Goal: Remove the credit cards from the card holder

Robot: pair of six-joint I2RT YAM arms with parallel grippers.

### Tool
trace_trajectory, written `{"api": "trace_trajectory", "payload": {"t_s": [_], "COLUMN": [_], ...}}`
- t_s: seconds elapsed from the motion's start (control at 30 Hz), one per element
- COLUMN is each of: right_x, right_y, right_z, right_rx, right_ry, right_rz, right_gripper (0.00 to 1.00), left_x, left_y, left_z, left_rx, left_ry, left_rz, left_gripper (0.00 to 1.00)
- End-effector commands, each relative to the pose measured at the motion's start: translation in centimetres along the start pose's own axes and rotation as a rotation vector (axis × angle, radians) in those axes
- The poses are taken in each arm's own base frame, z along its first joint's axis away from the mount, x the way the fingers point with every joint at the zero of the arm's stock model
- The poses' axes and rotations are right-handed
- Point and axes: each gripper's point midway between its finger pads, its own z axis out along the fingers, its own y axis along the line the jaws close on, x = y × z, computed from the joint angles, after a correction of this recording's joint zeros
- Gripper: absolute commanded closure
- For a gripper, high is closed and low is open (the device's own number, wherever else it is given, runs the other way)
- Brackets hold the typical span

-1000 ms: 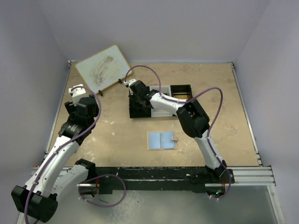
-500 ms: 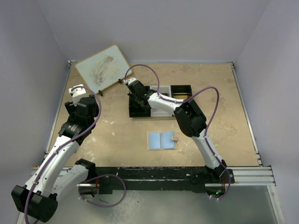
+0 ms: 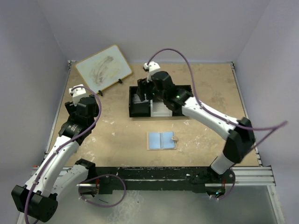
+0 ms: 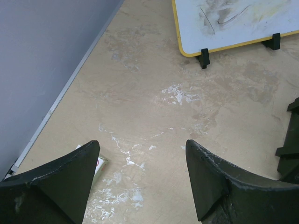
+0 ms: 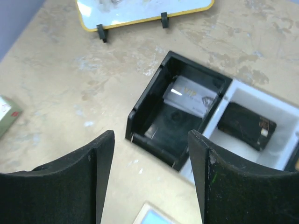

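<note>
The right hand hangs wide and empty over the black-and-white three-compartment tray. A silvery grey card lies in its black compartment, a dark card in the white one beside it. The flat pale-blue card holder lies open on the table, below the tray in the top view, long axis left to right. It is nearer this hand than the left hand, also wide and empty, at far left.

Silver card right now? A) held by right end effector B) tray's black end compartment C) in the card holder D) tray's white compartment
B: right wrist view shows the silver card lying in the black end compartment of the tray, the dark card in the white one.
</note>
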Motion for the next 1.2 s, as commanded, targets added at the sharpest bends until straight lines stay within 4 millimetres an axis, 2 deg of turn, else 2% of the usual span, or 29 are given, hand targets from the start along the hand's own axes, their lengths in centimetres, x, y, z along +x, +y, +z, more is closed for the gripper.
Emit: {"api": "trace_trajectory", "payload": {"t_s": [0.0,0.03,0.07,0.13,0.2,0.23,0.3,0.4,0.5,0.6,0.73,0.83,0.9,1.0,1.17], "right_x": [2.7,3.4,4.8,7.2,10.2,11.7,14.6,17.2,18.0,19.2,18.6,17.4,17.4,18.2,19.7], "right_y": [-0.5,-0.5,-0.8,-1.2,-1.7,-1.9,-2.0,-1.6,-1.5,-1.5,-0.4,0.6,1.4,1.7,3.8], "right_z": [-4.5,-5.6,-6.5,-8.1,-9.2,-9.5,-9.9,-10.5,-11.3,-11.8,-11.8,-11.5,-11.3,-10.4,-9.7], "right_rx": [-0.006,-0.008,0.019,0.076,0.121,0.146,0.185,0.231,0.281,0.293,0.206,0.137,0.097,0.128,0.187], "right_ry": [-0.015,-0.016,-0.005,-0.004,0.035,0.063,0.134,0.191,0.181,0.179,0.134,0.097,0.112,0.175,0.235], "right_rz": [0.142,0.177,0.217,0.296,0.331,0.337,0.327,0.299,0.320,0.450,0.523,0.507,0.478,0.459,0.405], "right_gripper": [0.32,0.28,0.18,0.07,0.03,0.03,0.11,0.11,0.01,0.00,0.00,0.08,0.13,0.18,0.21], "left_x": [-0.9,-0.9,-0.9,-0.9,-0.8,-0.8,-0.7,-0.7,-0.6,-0.7,-0.8,-1.1,-1.1,-1.1,-0.7], "left_y": [0.1,0.0,0.0,-0.1,-0.1,-0.1,-0.3,-0.4,-0.4,-0.3,-0.2,0.1,0.3,0.4,-0.2], "left_z": [-0.2,-0.2,-0.2,-0.2,-0.2,-0.2,-0.1,0.0,0.0,0.0,0.1,0.1,0.0,0.1,0.3], "left_rx": [0.008,0.009,0.012,0.014,0.016,0.018,0.022,0.023,0.023,0.018,0.011,0.000,-0.007,-0.011,0.007], "left_ry": [-0.029,-0.027,-0.027,-0.027,-0.025,-0.024,-0.021,-0.018,-0.017,-0.021,-0.029,-0.037,-0.042,-0.046,-0.025], "left_rz": [-0.015,-0.013,-0.013,-0.013,-0.012,-0.012,-0.009,-0.006,-0.004,-0.005,-0.005,-0.007,-0.011,-0.014,-0.002], "left_gripper": [0.28,0.28,0.28,0.28,0.28,0.28,0.28,0.28,0.28,0.28,0.28,0.28,0.28,0.27,0.27]}}
